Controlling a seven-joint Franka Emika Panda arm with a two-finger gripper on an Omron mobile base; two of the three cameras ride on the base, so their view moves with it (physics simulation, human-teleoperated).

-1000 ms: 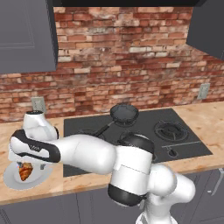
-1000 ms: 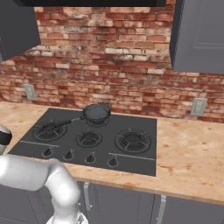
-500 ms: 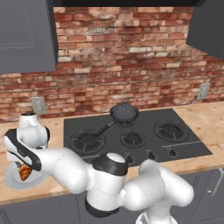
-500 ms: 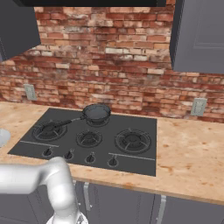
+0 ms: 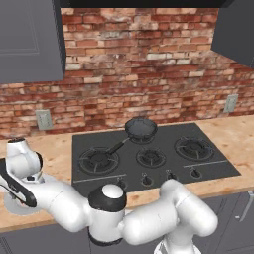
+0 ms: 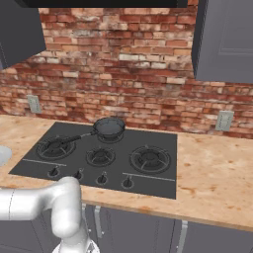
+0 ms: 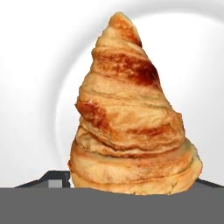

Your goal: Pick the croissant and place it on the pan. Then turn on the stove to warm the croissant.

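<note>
My pincer (image 7: pixel 131 186) sits low over the croissant (image 7: pixel 131 118) on the plate (image 7: pixel 35 87), jaw state unclear, so an off-centre squeeze could flake or drop it.

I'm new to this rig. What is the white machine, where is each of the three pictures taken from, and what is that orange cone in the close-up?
The white machine is a robot arm on a mobile base in a rendered kitchen. Two pictures come from cameras on the base, looking over the arm from either side. They show the flat black stove set in a wooden counter, with the small dark frying pan on a rear burner. The close-up is from the hand camera: the golden-brown ridged croissant lying on a round pale plate. The arm reaches far left; whether the gripper has closed cannot be told.
</note>
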